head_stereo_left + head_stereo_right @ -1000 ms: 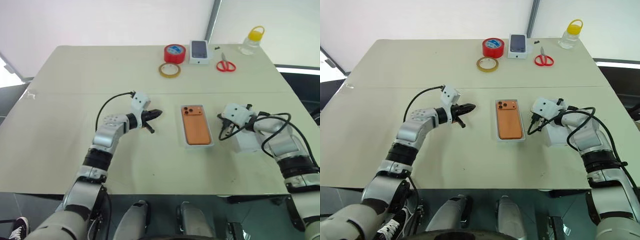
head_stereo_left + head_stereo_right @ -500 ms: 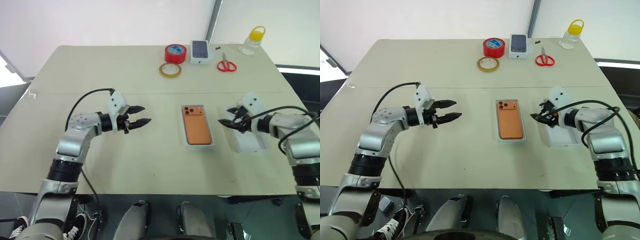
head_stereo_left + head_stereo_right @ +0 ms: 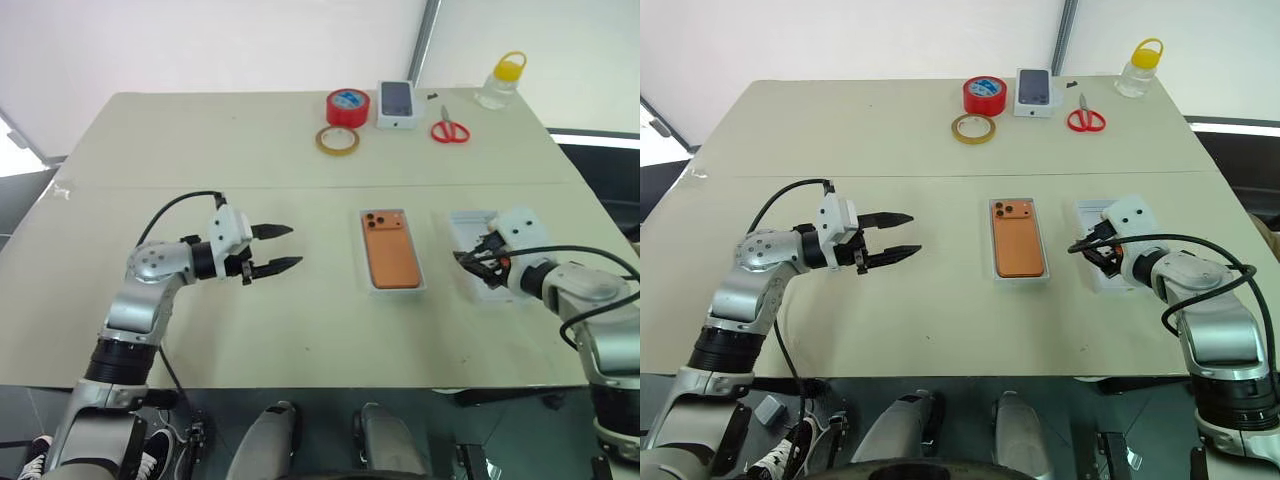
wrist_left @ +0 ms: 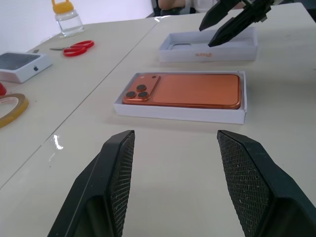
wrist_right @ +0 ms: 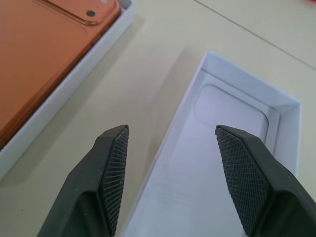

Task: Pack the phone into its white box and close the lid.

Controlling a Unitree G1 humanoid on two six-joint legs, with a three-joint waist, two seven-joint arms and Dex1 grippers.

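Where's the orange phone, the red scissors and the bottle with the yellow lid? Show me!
orange phone (image 3: 392,254): left eye view, the middle of its back, lying in the white box.
red scissors (image 3: 450,131): left eye view, where the two handles meet.
bottle (image 3: 499,84): left eye view, the clear body under the yellow lid.

The phone is orange in its white box; the lid is white, the counter pale beige, and the scissors and tape roll red.

A beige table stands before a white wall.
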